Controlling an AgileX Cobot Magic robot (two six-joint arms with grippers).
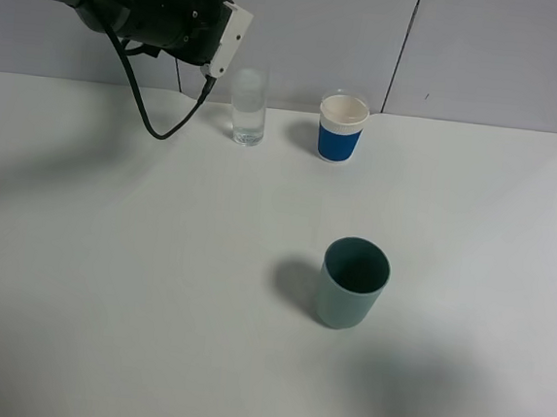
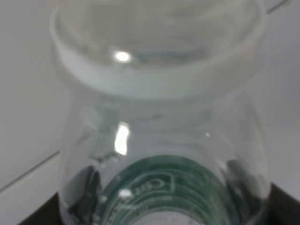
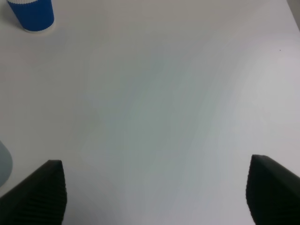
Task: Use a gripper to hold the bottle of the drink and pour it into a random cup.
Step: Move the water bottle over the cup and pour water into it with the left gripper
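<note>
**Grip.** The left pincer (image 1: 223, 40) is pressed together on the small clear plastic bottle with a dark green label band (image 2: 159, 154). The bottle fills the left wrist view, with dark jaw parts at either side of its body. It is therefore in this pincer, lifted off the white table (image 1: 155, 286).

**Layout.** The tall, narrow, clear drinking glass (image 1: 249, 106) stands just beside the left pincer's white end piece, slightly lower. The white paper cup with a blue band (image 1: 342, 128) stands beyond the glass from this pincer. The wider grey-green plastic cup (image 1: 352, 283) is well apart from it. The right pincer (image 3: 154, 197) is spread wide over bare table, holding nothing.

**Risks, as judged.**
- The glass has a narrow mouth, so a bottle not set squarely over it would send drink onto the table.
- The left pincer sits close to the rim — a tilt or sideways drift could topple the tall glass.
- The looping black cable (image 1: 154, 120) hangs near the glass and could brush it.
- A smooth bottle may turn in the grip when tipped.

**Not established.**
- The bottle cannot be made out in the high view; the arm hides it.
- Its mouth is cut off in the blurred wrist view, so capped or uncapped cannot be told.
- How much drink the bottle or glass holds is also unclear.
</note>
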